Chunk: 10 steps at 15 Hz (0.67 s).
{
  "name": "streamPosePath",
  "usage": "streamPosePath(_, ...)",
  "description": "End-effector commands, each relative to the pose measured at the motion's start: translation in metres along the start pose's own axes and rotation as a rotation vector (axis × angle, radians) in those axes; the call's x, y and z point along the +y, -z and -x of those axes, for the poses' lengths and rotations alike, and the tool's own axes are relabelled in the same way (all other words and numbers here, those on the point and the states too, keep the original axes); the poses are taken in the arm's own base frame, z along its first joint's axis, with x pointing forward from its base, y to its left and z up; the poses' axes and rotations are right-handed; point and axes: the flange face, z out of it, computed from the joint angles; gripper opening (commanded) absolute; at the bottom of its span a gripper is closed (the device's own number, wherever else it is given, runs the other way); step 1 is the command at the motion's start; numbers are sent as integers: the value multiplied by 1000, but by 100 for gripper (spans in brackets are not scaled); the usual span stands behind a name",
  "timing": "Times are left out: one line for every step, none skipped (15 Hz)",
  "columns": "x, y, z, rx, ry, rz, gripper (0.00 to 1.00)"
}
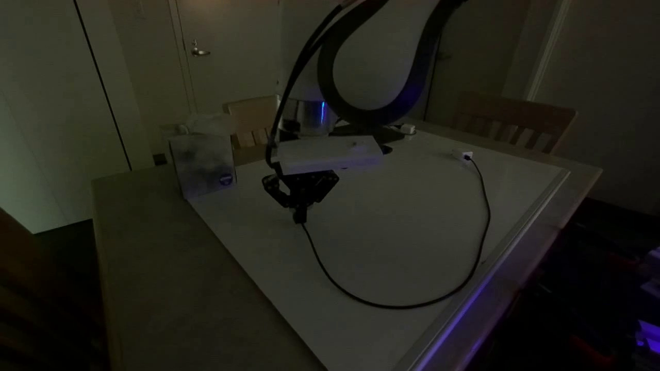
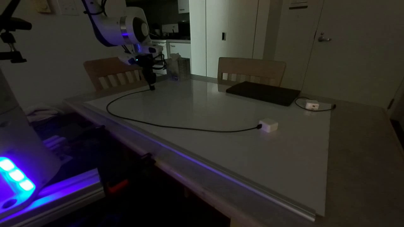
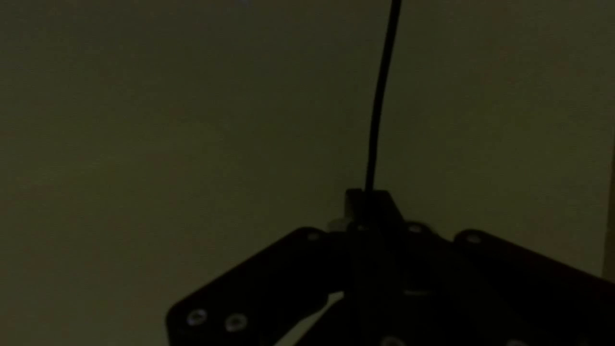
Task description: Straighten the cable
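Dark tool [image 3: 367, 194] close up in the wrist view, tightly pinching the black cable [image 3: 378, 96], which runs in a wide bend across the white board [image 1: 386, 232] on the table [image 1: 154, 288] to a white plug block [image 2: 270, 125], tissue box [image 1: 203, 162] by the board's corner.

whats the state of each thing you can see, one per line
cable, bent in a wide curve, not straight
gripper, shut on the cable
white plug, joined to the cable
tissue box, tissue poking out
dark pad, lying flat
room lights, off
door, looks shut
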Motion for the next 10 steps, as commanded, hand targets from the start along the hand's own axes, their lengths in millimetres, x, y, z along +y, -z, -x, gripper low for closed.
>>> streamPosePath(-4, 2, -2, 4, 50, -5, 6)
streamPosePath(-7, 2, -5, 9, 84, -9, 6)
streamPosePath(-9, 1, -7, 11, 100, -11, 6)
streamPosePath(-10, -1, -8, 11, 108, -11, 6)
streamPosePath(-10, -2, -8, 11, 112, -11, 6)
streamPosePath(-10, -3, -8, 10, 114, -11, 6)
streamPosePath(-10, -3, -8, 10, 115, -11, 6)
streamPosePath(-10, -3, -8, 11, 115, -11, 6)
streamPosePath(-10, -2, -8, 11, 115, -11, 6)
streamPosePath(-10, -2, -8, 11, 115, -11, 2)
